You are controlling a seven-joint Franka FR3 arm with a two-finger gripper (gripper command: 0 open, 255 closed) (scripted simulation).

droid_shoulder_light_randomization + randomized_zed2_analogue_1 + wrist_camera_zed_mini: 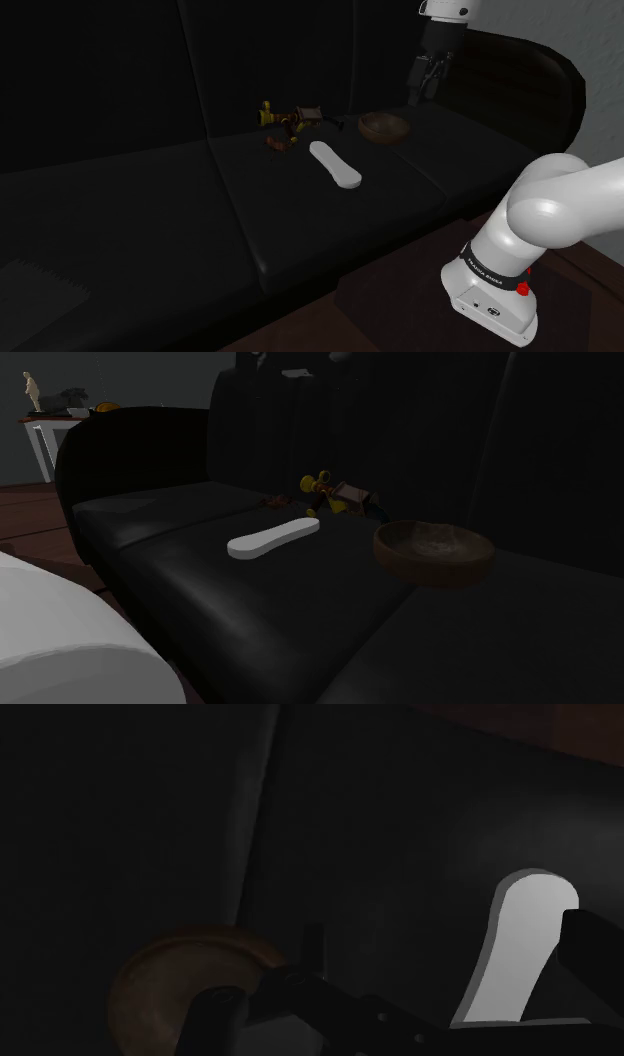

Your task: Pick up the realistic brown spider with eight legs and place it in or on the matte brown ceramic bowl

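- Progress looks nil. What I take for the spider [272, 146], a small reddish-brown shape too tiny for counting legs, lies on the black sofa [150, 210] seat, close under the backrest.
- Just beside it, toward the shoulder view's right, sits a yellow-and-brown toy jumble [292, 118]. A flat white piece [335, 165] lies a little nearer the seat's front.
- The brown bowl [385, 126] stands further right along the same seat, with nothing inside that I can make out.
- The gripper [427, 88] hangs in the air high above the seat, between the bowl and the white piece. In the wrist view its fingers are spread apart, clasping nothing.
- As I judge it, everything is left to do: cross to the spider, descend, close on it, lift, carry it back and let go over the bowl.
- The air above the cushions is free, so a high crossing should clear the toys and the white piece.
- The backrest rises right behind the spider and the jumble crowds one side, so the approach probably wants the open near-left side.
- The seat's front edge is well apart from both spider and bowl.
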